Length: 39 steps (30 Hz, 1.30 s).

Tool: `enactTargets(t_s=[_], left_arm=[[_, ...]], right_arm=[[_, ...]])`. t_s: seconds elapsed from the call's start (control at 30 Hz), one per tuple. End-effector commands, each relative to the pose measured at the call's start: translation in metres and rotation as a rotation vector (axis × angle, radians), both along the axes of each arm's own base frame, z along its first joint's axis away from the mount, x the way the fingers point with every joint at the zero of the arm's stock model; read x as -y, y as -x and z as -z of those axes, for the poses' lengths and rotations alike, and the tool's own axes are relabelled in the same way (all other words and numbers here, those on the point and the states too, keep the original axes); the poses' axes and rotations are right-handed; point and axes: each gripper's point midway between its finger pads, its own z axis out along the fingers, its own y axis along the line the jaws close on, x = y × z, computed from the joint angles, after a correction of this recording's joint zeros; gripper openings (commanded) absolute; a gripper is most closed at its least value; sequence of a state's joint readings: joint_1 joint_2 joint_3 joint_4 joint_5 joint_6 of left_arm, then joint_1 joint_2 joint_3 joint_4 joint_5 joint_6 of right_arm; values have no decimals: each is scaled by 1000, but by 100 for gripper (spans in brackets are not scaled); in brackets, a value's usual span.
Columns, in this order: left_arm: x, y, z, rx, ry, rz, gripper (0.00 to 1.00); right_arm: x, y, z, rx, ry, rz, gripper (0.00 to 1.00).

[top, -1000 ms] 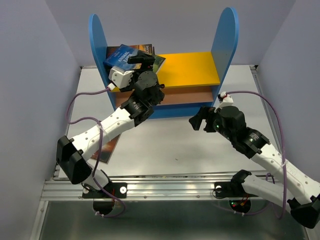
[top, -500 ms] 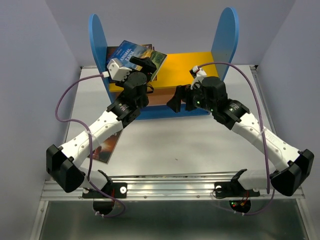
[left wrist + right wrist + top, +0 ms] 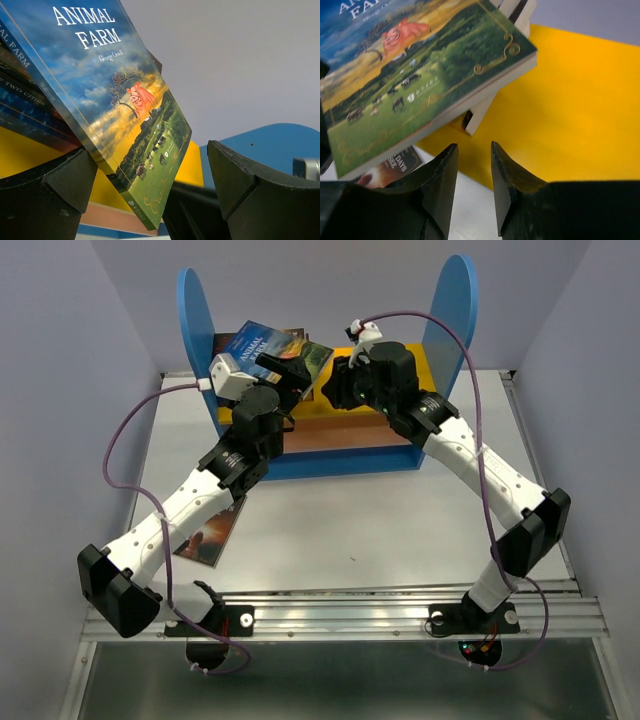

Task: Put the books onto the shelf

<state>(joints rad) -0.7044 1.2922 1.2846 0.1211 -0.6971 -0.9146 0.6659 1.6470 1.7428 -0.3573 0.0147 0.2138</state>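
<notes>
Right arm swung from the table's right side to above the yellow top board point(image 3: 400, 375) of the shelf point(image 3: 450, 310), and its fingers narrowed on the way. The left arm barely shifted.

Right gripper point(image 3: 472, 150): fingers close together with a slim gap between them, holding nothing, tips just short of the free corner of Animal Farm point(image 3: 410, 65).

Left gripper point(image 3: 152, 160): jaws wide apart, the book's lower edge lying between them. The cover seems to lean on one finger, though contact is not clear.

Animal Farm point(image 3: 262, 345) lies tilted on the stacked books point(image 3: 298, 337) at the board's 9 o'clock end. Its long axis runs roughly from 10 towards 4 o'clock.

From the right gripper point(image 3: 335, 390) the book lies at about 9 o'clock. The left gripper point(image 3: 285, 375) is nearer, already straddling it.

One more book point(image 3: 212, 530) lies on the table at 7 o'clock, partly under the left arm.

Judged next: squaring the tilted book calls for a push across that long axis at the free end.
</notes>
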Motion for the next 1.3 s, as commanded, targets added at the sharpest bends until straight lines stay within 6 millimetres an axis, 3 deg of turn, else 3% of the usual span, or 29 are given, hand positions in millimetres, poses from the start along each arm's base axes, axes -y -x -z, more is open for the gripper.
enactTargets(t_s=[0.0,0.07,0.1,0.17,0.23,0.4,0.57,0.63,0.67,0.73,0.83,1.03,1.27], left_arm=[[-3,11,-23,54,-5,58,99],[1,15,-23,58,-37,94,99],[0,19,-26,64,-55,107,99],[1,23,-26,62,-86,134,99],[0,29,-26,64,-131,156,99],[11,48,-19,53,-224,294,99],[11,71,-6,29,-264,385,99],[10,79,-3,31,-269,408,99],[8,89,-6,47,-266,437,99],[7,97,6,32,-281,464,99],[-6,112,16,17,-271,461,99],[-53,127,50,-106,-230,298,99],[-92,141,69,-197,-204,156,99]], right_arm=[[0,-32,-37,127,0,70,37],[-1,-41,-53,164,-6,97,36],[-4,-50,-46,165,17,103,35],[-5,-58,-55,194,22,118,35],[-8,-66,-49,203,48,127,35],[-10,-81,-67,271,67,149,35],[-34,-96,-59,304,91,73,35],[-40,-98,-68,333,81,57,35],[-46,-103,-59,327,89,40,35],[-50,-105,-66,362,82,26,35],[-57,-109,-62,380,86,4,36],[-78,-99,-60,416,63,-124,46],[-89,-99,-59,470,74,-187,50]])
